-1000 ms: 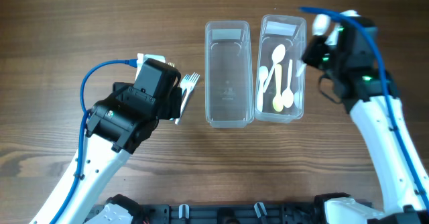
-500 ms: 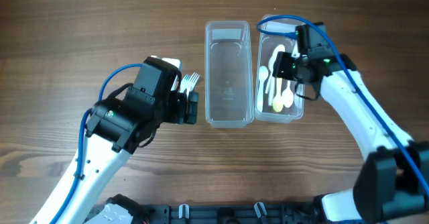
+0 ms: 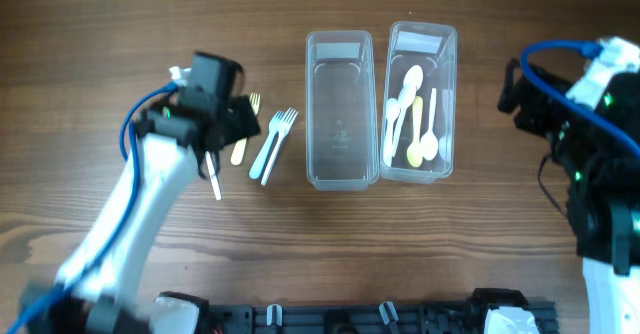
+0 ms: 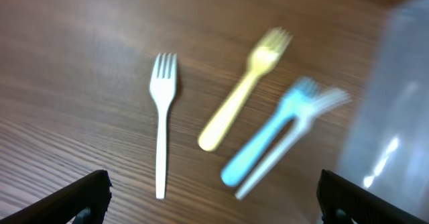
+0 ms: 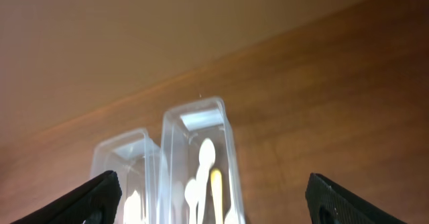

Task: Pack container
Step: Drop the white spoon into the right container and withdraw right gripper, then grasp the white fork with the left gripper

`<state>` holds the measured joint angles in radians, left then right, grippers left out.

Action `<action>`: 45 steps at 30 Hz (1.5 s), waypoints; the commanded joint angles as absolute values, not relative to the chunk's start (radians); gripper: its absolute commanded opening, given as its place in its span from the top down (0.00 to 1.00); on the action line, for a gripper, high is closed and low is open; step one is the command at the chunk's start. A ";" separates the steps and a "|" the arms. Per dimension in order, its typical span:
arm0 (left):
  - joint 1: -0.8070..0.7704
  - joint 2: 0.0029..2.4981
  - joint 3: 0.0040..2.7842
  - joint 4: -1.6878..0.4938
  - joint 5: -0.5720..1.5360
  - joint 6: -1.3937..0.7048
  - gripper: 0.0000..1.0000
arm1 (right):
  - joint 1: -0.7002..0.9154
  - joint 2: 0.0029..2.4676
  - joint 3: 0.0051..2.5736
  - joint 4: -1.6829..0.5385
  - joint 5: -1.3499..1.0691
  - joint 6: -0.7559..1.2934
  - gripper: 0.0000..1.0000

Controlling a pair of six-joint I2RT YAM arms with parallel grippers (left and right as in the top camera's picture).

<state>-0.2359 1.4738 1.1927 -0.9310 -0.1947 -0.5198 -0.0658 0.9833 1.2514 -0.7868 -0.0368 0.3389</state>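
Note:
Two clear containers stand side by side at mid-table. The left one (image 3: 340,134) is empty; the right one (image 3: 422,36) holds several white and yellow spoons (image 3: 408,114). Left of them lie a yellow fork (image 3: 240,142), a blue fork paired with a white one (image 3: 273,146), and another white fork (image 3: 214,181). My left gripper (image 3: 232,124) hovers open above these forks (image 4: 241,100), nothing between its fingers. My right gripper (image 3: 522,96) is open and empty, off to the right of the spoon container (image 5: 196,120).
Bare wood table lies all around. In the left wrist view the empty container's wall (image 4: 395,110) rises just right of the forks. The right arm's blue cable (image 3: 560,54) loops above the table's right side.
The right gripper has opened and drawn back to the right from above the spoon container. The left arm has swung left and back, uncovering the forks.

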 commanded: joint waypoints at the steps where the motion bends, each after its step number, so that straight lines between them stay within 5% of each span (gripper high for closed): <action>1: -0.081 1.642 1.196 -0.908 -0.037 -0.558 0.10 | -0.070 0.976 1.252 -0.837 -0.042 0.369 0.13; 10: 0.023 1.816 1.196 -0.845 0.022 -0.316 0.09 | -0.070 1.046 1.252 -0.928 -0.038 0.366 0.15; 16: 0.015 1.861 1.195 -0.841 0.014 -0.238 0.17 | -0.070 1.102 1.252 -0.941 -0.038 0.366 0.18; 24: 0.015 1.922 1.192 -0.845 0.020 -0.212 0.42 | -0.070 1.122 1.252 -0.947 -0.038 0.366 0.21; 32: -0.014 1.932 1.118 -0.784 0.033 -0.212 0.49 | -0.070 1.122 1.252 -0.948 -0.038 0.365 0.22; 39: -0.025 1.930 1.071 -0.757 0.033 -0.212 0.95 | -0.070 1.122 1.252 -0.948 -0.038 0.366 0.24; 45: -0.025 1.889 1.124 -0.842 0.034 -0.212 0.96 | -0.070 1.122 1.252 -0.947 -0.038 0.366 0.26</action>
<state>-0.0143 1.8801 1.1252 -0.7830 -0.0002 -0.2192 -0.0673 1.1194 1.2510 -0.9466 -0.0372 0.3546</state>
